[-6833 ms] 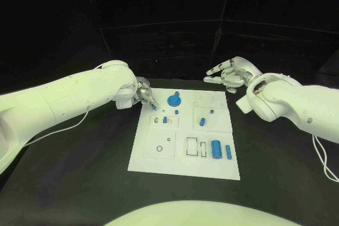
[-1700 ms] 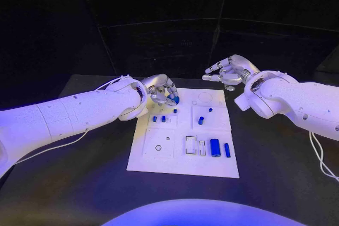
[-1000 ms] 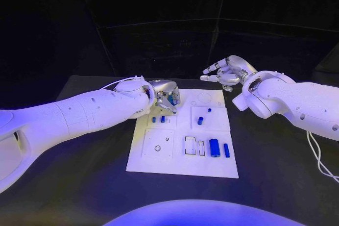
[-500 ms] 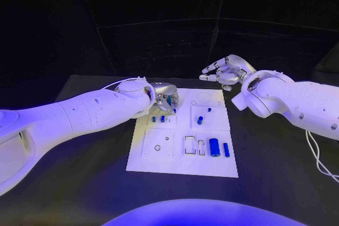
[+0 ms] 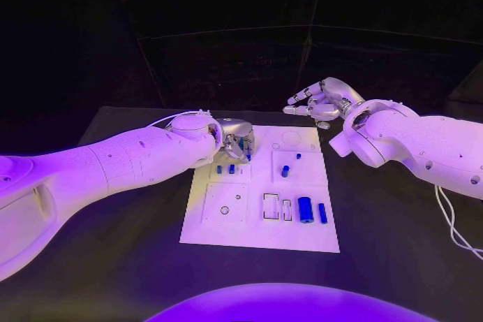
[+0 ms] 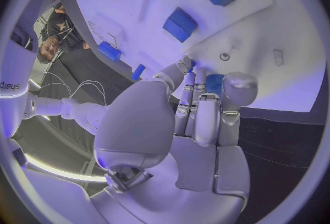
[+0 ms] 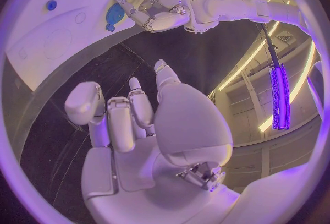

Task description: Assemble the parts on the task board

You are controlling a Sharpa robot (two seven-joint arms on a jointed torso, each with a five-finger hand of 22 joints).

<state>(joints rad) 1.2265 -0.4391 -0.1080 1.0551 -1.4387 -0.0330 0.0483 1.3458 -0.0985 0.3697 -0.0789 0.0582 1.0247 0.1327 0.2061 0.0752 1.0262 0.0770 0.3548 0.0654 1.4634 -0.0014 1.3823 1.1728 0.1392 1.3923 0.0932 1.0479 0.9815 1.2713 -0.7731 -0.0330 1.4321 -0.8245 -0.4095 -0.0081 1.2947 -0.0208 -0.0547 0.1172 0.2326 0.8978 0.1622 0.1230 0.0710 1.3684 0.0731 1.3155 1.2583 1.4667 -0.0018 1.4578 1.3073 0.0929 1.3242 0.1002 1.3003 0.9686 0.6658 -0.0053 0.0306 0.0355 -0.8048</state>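
The white task board (image 5: 259, 228) lies mid-table. My left hand (image 5: 236, 136) hangs over its far left part, fingers curled. They pinch a small blue peg, seen as blue between finger and thumb in the left wrist view (image 6: 214, 80). The right wrist view shows that left hand (image 7: 157, 8) with the blue disc (image 7: 114, 14) beside its fingers. My right hand (image 5: 320, 103) floats beyond the board's far right corner, fingers spread and holding nothing. Two small blue pegs (image 5: 225, 170) stand just nearer than the left hand.
A blue piece (image 5: 285, 171) and a tiny blue peg (image 5: 298, 156) sit in the board's right middle square. A fat blue cylinder (image 5: 305, 209) and a thin one (image 5: 322, 212) lie near the right edge, beside two outlined slots (image 5: 271, 206). Black table surrounds the board.
Since the oldest frame my left hand has gone from the board's left edge to the small blue peg beside the blue round part. In the last second it barely shifts. My right hand stays put.
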